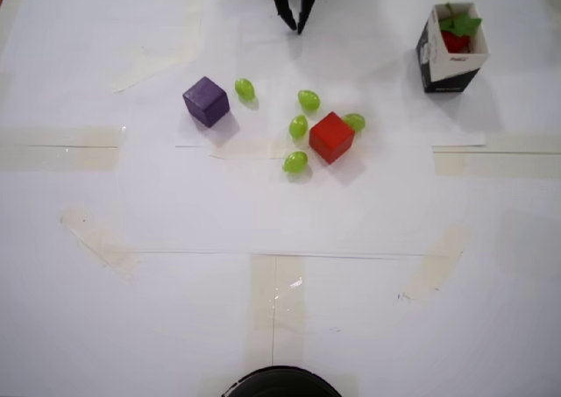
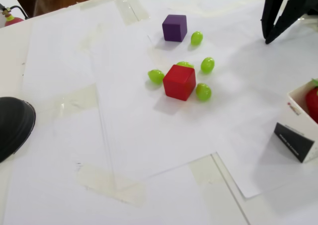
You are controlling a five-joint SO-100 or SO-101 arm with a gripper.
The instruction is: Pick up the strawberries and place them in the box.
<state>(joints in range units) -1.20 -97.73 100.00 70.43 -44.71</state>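
The box [image 1: 441,71] stands at the far right of the overhead view, black and white outside with a label. A red strawberry [image 1: 454,40] with a green leafy top lies inside it. The fixed view shows the box [image 2: 296,141] at the right edge, with the strawberry [image 2: 312,102] partly cut off by the frame. I see no other strawberry on the table. My black gripper [image 1: 297,29] hangs at the top centre of the overhead view, well left of the box, fingertips together and empty. In the fixed view the gripper [image 2: 268,39] is at the top right.
A purple cube [image 1: 206,100], a red cube [image 1: 331,137] and several green grapes [image 1: 295,161] lie mid-table on white paper. A dark round object [image 1: 280,384] sits at the near edge. Tape strips hold the paper sheets down.
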